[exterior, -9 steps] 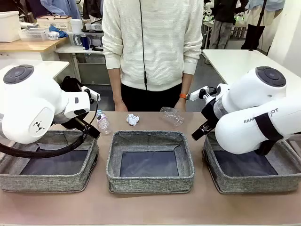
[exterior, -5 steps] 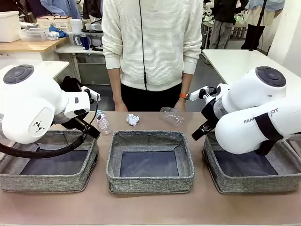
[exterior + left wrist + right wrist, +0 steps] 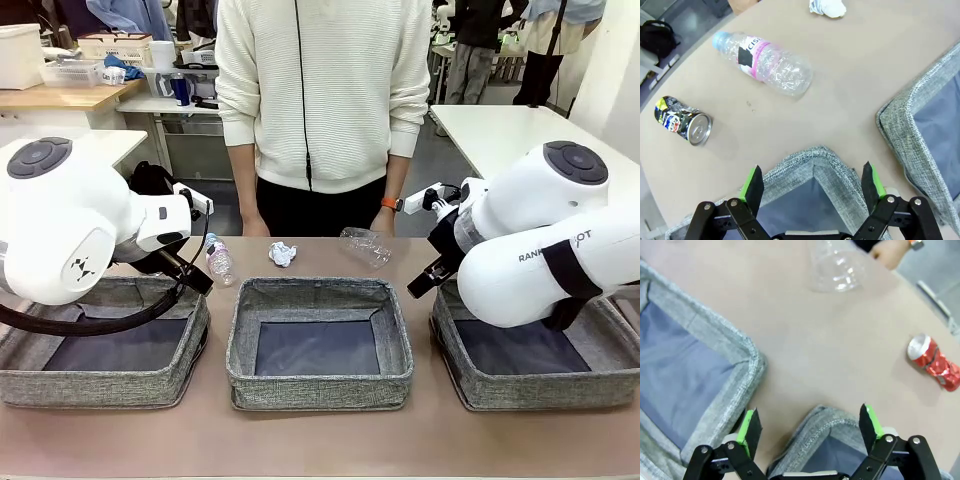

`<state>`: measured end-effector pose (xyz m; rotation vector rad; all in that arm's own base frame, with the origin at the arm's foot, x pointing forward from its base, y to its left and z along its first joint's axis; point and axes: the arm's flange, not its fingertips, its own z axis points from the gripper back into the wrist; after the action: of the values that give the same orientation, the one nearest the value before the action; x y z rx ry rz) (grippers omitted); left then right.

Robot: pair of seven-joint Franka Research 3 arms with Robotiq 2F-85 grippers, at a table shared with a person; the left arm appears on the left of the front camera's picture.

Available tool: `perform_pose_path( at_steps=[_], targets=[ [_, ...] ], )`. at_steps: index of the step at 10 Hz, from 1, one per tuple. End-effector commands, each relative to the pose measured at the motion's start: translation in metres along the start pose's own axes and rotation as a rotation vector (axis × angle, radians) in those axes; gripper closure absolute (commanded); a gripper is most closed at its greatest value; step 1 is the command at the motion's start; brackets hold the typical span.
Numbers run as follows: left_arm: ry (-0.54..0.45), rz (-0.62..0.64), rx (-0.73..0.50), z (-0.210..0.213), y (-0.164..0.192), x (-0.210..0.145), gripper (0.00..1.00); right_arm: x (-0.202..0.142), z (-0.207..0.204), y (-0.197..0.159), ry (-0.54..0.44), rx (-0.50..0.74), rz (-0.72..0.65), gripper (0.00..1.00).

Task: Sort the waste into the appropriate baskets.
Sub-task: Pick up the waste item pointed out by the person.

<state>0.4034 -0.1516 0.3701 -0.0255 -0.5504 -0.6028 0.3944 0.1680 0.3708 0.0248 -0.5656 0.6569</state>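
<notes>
Three grey baskets [image 3: 318, 388] line a tan table [image 3: 320, 440], white worktables [image 3: 500, 125] behind

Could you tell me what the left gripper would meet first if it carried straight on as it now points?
Probably the rim corner of the left basket, lying straight ahead of the open left gripper; depth is hard to judge.

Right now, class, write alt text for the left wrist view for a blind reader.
The open left claw hangs above the corner of a grey basket. Beyond, on the table, lie a clear pink-labelled bottle, a crushed dark can and, at the top edge, crumpled paper. A second basket shows at right.
</notes>
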Motion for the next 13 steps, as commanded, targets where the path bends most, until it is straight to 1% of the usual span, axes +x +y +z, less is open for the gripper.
perform_pose_path(
  at_steps=[1,5,6,7,8,9,10,11,12,13],
  targets=[
    [0.000,-0.001,0.000,0.000,0.000,0.000,0.00,0.000,0.000,0.000,0.000,0.000,-0.001,0.00],
    [0.000,0.000,0.000,0.000,0.000,0.000,0.00,0.000,0.000,0.000,0.000,0.000,0.000,0.00],
    [-0.029,-0.053,-0.053,0.036,0.002,0.012,0.00,0.012,0.034,-0.005,-0.034,0.009,0.006,0.00],
    [0.034,-0.073,-0.052,0.085,0.006,0.018,0.00,0.024,0.087,-0.007,-0.048,-0.009,-0.017,0.00],
    [0.017,-0.078,-0.054,0.150,0.006,0.016,0.00,0.028,0.156,0.000,-0.044,-0.044,-0.023,0.00],
    [-0.041,-0.128,-0.071,0.194,0.002,0.002,0.00,0.022,0.205,0.010,-0.092,-0.064,0.007,0.00],
    [-0.076,-0.161,-0.020,0.212,-0.005,-0.012,0.00,0.013,0.223,0.018,-0.106,-0.140,-0.005,0.00],
    [-0.146,-0.127,-0.002,0.206,-0.012,-0.014,0.00,0.005,0.213,0.018,-0.099,-0.201,-0.022,0.00],
    [-0.043,-0.119,-0.030,0.186,-0.006,0.013,0.00,0.023,0.193,0.004,-0.112,-0.072,0.008,0.00],
    [-0.043,-0.119,-0.030,0.186,-0.006,0.013,0.00,0.016,0.229,0.012,-0.129,-0.120,0.005,0.00]
  ],
)
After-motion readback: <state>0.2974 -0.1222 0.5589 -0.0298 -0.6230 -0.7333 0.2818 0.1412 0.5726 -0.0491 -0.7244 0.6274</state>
